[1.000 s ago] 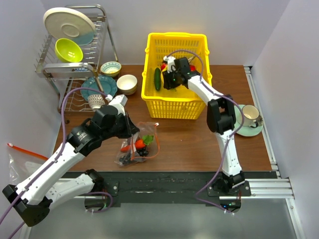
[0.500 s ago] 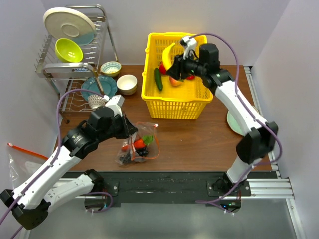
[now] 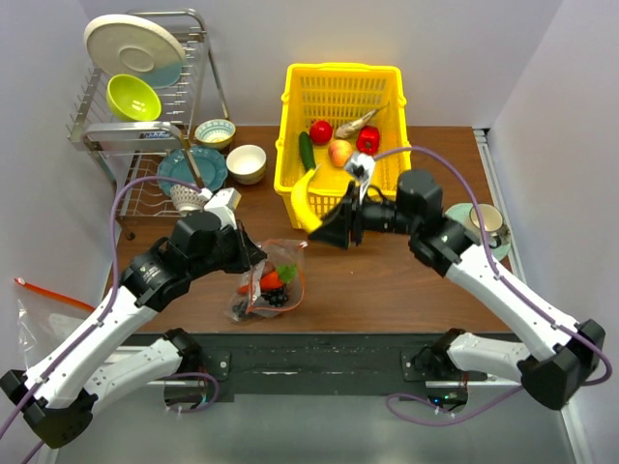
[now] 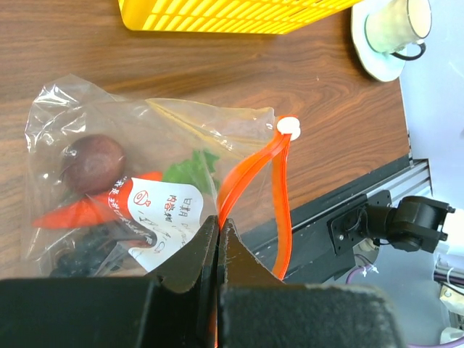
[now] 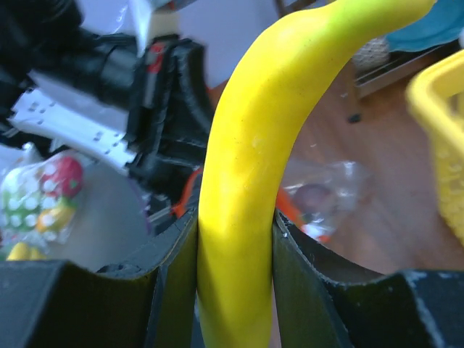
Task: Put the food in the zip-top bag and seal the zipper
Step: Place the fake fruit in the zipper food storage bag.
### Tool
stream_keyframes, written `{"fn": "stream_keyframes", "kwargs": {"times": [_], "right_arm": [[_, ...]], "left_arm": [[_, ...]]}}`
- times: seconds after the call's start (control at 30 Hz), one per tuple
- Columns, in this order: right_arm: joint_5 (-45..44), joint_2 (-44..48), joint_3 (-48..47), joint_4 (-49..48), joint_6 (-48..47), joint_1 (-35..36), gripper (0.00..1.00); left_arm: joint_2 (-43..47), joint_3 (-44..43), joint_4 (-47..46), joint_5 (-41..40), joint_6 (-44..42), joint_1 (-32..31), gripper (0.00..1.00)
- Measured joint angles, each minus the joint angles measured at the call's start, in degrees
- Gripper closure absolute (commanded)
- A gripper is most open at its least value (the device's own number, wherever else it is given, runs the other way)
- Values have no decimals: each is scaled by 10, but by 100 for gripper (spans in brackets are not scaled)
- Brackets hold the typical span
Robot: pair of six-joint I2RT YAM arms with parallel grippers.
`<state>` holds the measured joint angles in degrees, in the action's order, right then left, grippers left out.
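- The right end effector (image 3: 337,224) clamps the banana (image 3: 308,198) near one end; the zip-top bag (image 3: 274,286) lies ahead of and below it on the desk (image 3: 387,280).
- The left end effector (image 4: 217,235) is pinched tight on the zipper (image 4: 250,174) (mouth gapes narrowly).
- Best feed the banana tip-first into that gap.

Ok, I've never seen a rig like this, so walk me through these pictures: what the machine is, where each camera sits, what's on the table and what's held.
Two robot arms stand at the near edge of a wooden table. One picture looks down from above; the other two come from cameras on the wrists. The left gripper is pinched shut on the mouth of the zip-top bag, which has toy food inside. The right gripper holds a yellow banana. A red apple and other toys lie in the yellow basket; bowls sit further left.
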<state>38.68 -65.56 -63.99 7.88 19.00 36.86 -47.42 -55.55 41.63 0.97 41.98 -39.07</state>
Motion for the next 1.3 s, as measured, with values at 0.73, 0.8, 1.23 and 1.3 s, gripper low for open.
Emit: {"fn": "stream_keyframes", "kwargs": {"times": [0.73,0.8,1.23,1.3], "right_arm": [[-122,-68,126,-136,96,216,67],[-133,-84,116,-133,91,216,67],[-165,-148,46,-120,78,216,57],[-165,-159,42,-124,78,216,53]], "left_arm": [[0,2,8,-2,5,1,100],[0,3,9,-6,5,1,100],[0,11,9,-12,5,4,100],[0,11,10,-14,5,5,100]]}}
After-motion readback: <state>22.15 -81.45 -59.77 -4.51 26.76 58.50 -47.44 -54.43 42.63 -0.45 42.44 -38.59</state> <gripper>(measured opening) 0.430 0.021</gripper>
